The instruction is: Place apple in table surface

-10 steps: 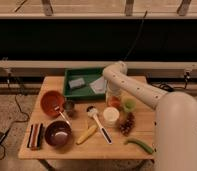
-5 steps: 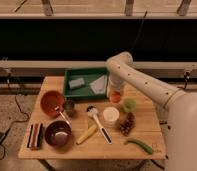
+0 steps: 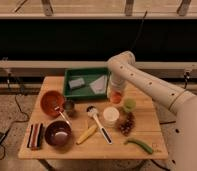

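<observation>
The apple (image 3: 116, 97), small and orange-red, is at the right of the light-brown wooden table surface (image 3: 149, 127), just in front of the green tray's right corner. My gripper (image 3: 115, 91) hangs straight down over the apple and hides its top. The white arm reaches in from the right and bends over the tray's right end. I cannot tell whether the apple rests on the wood or is held just above it.
A green tray (image 3: 74, 92) stands at the back. Right of the apple is a pale green round thing (image 3: 129, 104). In front are a white cup (image 3: 111, 115), grapes (image 3: 126, 125), a spatula (image 3: 98, 124), a banana (image 3: 87, 134) and a green vegetable (image 3: 139, 145). Bowls (image 3: 52, 101) stand at the left.
The arm's elbow has swung up and to the right. The gripper has risen, and the apple stays at about the same spot.
</observation>
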Controlling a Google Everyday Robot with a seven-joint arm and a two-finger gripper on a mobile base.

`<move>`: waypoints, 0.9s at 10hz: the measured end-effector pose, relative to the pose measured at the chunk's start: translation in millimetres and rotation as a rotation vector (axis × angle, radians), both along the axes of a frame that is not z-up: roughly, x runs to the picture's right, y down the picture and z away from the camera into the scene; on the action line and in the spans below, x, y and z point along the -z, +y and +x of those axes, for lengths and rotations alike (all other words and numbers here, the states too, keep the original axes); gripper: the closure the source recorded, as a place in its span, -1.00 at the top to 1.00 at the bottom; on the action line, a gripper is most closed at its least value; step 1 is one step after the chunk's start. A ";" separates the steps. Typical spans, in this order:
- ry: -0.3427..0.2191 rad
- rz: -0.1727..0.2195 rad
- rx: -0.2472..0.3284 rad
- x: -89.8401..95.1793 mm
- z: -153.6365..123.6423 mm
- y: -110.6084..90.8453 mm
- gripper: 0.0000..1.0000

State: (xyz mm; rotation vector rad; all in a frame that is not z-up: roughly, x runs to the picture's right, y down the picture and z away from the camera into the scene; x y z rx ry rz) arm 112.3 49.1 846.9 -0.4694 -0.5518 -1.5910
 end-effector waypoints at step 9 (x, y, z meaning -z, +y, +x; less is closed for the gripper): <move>0.037 -0.045 -0.057 -34.5 -8.6 21.2 0.51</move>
